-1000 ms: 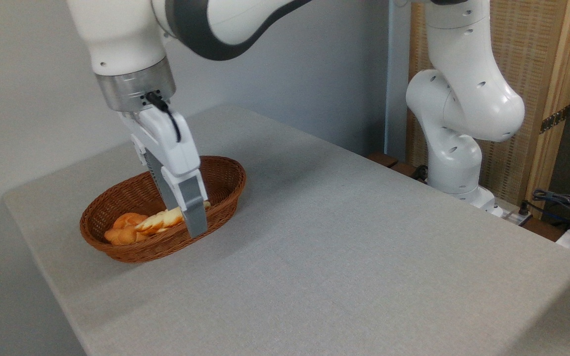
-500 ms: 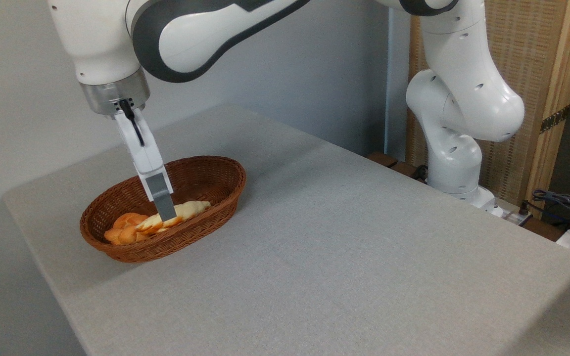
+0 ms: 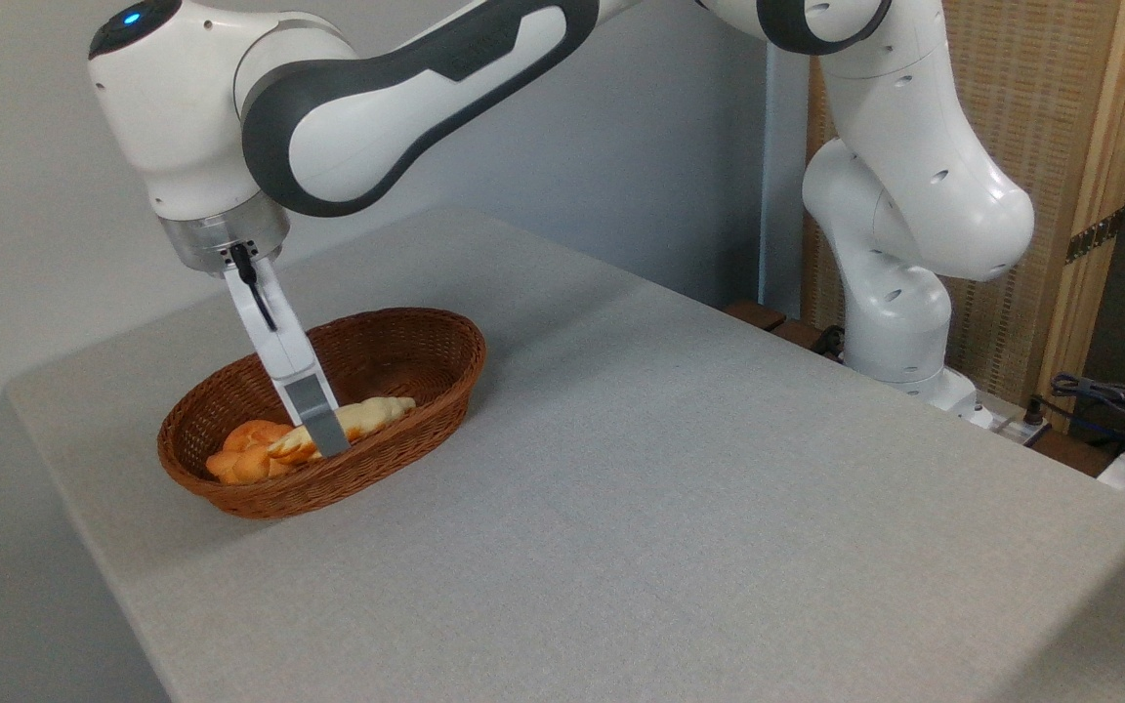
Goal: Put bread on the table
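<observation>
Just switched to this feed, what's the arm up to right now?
The gripper is down inside the wicker basket, its fingers at the middle of the braided bread. From this side angle it is unclear whether the fingers have closed on it. The bread lies in the basket next to a small orange bun, so nothing has reached the table yet.

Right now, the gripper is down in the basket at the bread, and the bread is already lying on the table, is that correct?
Not quite. The gripper is down in the basket at the bread, but the bread still lies inside the basket, not on the table. The camera view shows it.
</observation>
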